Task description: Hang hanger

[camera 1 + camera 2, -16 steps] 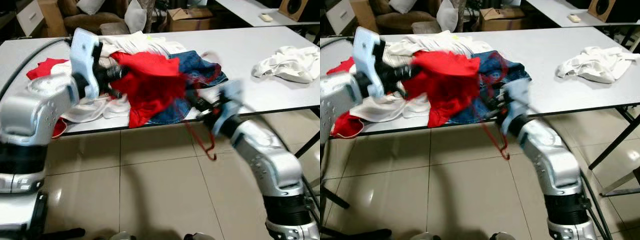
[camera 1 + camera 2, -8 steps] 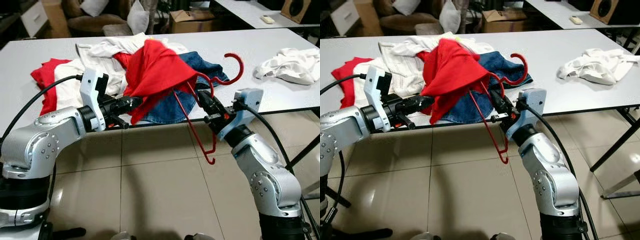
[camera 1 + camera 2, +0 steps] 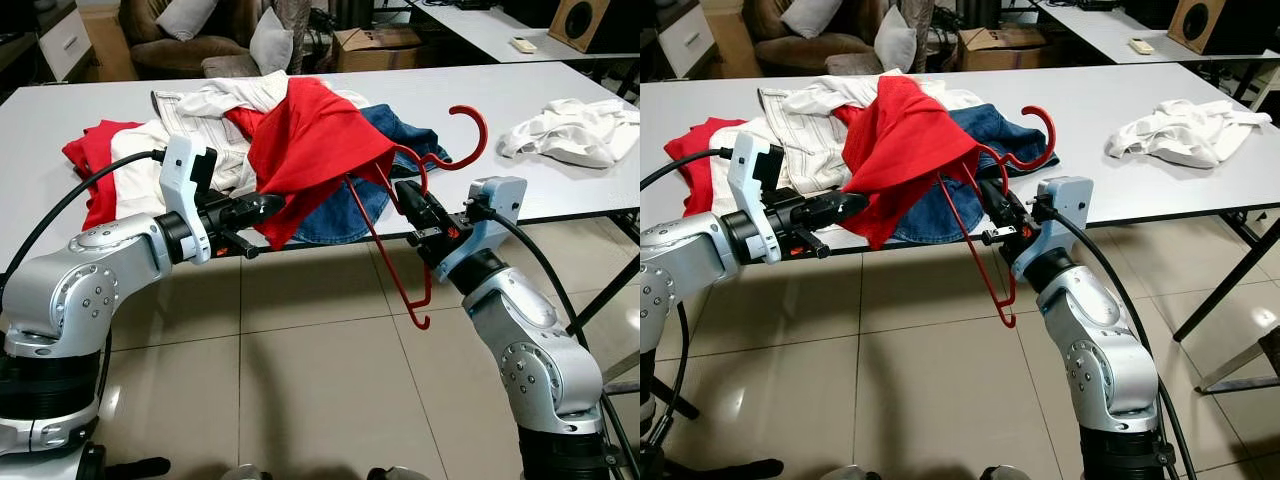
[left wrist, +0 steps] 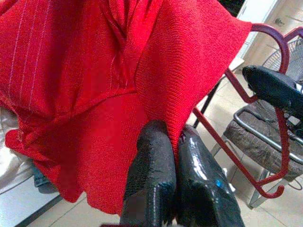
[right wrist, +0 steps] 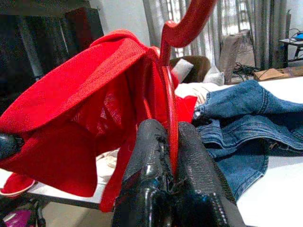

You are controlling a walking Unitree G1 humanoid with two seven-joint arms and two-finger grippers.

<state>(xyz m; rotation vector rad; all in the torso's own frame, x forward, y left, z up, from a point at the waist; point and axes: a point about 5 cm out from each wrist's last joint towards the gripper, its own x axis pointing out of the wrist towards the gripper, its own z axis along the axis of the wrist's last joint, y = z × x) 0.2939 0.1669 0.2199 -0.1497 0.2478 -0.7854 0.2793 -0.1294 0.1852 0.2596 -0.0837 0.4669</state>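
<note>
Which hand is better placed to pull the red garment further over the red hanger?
Probably the left hand: it pinches the red knitted garment, while the right hand is clamped on the red plastic hanger.
</note>
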